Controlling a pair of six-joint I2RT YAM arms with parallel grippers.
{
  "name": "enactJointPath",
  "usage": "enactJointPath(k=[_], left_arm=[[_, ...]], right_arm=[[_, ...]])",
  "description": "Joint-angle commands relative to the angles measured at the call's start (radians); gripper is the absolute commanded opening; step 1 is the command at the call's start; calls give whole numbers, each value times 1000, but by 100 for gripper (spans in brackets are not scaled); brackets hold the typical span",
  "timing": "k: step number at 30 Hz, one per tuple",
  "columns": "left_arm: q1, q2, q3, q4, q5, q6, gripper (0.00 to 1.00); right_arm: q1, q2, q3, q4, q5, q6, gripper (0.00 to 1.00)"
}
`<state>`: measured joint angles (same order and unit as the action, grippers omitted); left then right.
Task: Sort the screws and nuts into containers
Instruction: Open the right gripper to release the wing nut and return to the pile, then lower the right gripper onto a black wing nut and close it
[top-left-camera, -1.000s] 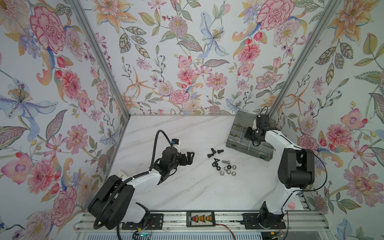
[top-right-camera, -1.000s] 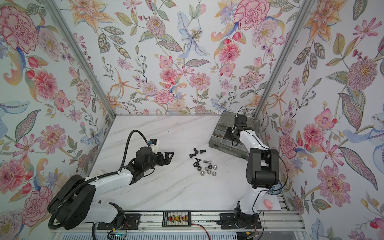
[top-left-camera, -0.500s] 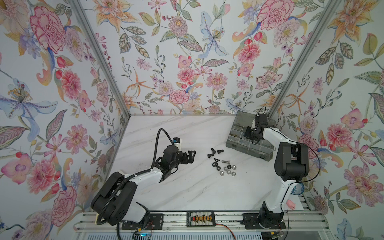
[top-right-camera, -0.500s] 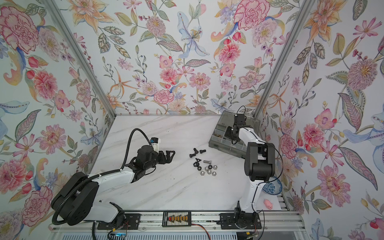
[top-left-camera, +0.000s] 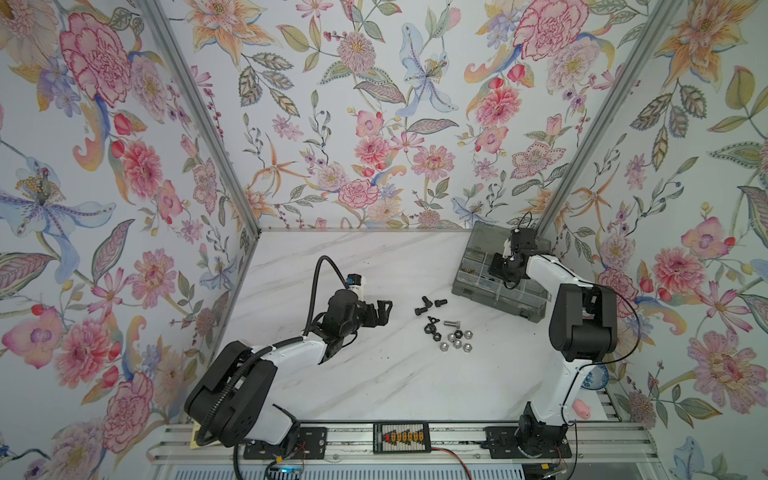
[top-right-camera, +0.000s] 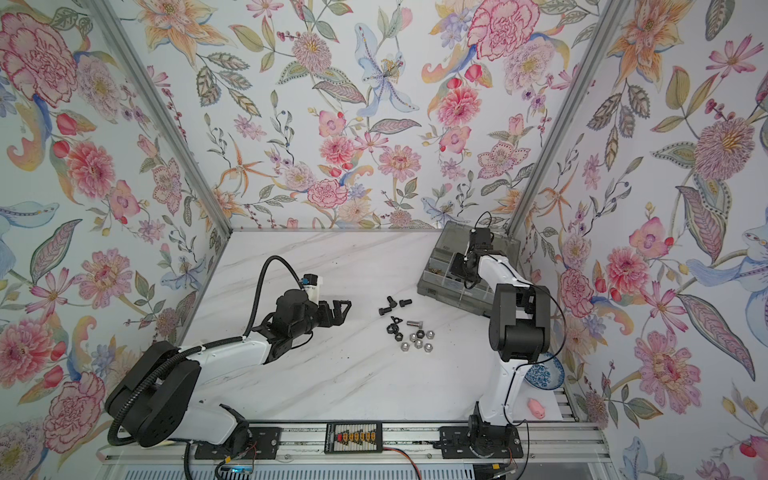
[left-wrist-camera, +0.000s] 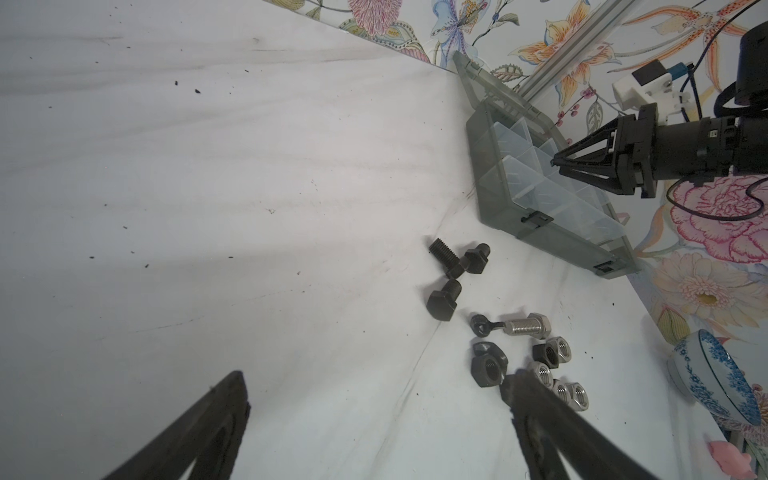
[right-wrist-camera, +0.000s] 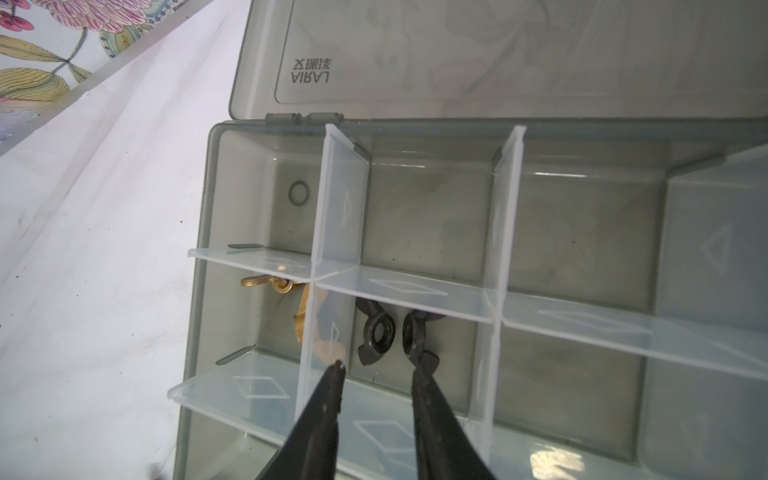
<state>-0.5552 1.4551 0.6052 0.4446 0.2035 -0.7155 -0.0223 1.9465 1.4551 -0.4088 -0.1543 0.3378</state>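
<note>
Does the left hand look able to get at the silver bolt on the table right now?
Probably yes. The left hand is open and empty, and the silver bolt lies just beyond it on bare table, though nuts crowd it.

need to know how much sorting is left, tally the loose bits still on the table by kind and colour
black screws: 3
silver screw: 1
silver hex nuts: 5
black hex nuts: 4
black wing nut: 1
total: 14
</note>
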Motion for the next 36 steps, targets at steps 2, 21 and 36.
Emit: enactJointPath(k=[2,21,36], left_arm=[[12,13,25,20,16,4,99],[11,-14,-7,27,11,-20,99],[10,-38,-17,13,-4,-28,99]], right_arm=[[5,-139,-37,-39,-106,-26,36],[304,-267,-225,-133,-272,-238,46],[443,-91,-209,-130,-144,-364,42]])
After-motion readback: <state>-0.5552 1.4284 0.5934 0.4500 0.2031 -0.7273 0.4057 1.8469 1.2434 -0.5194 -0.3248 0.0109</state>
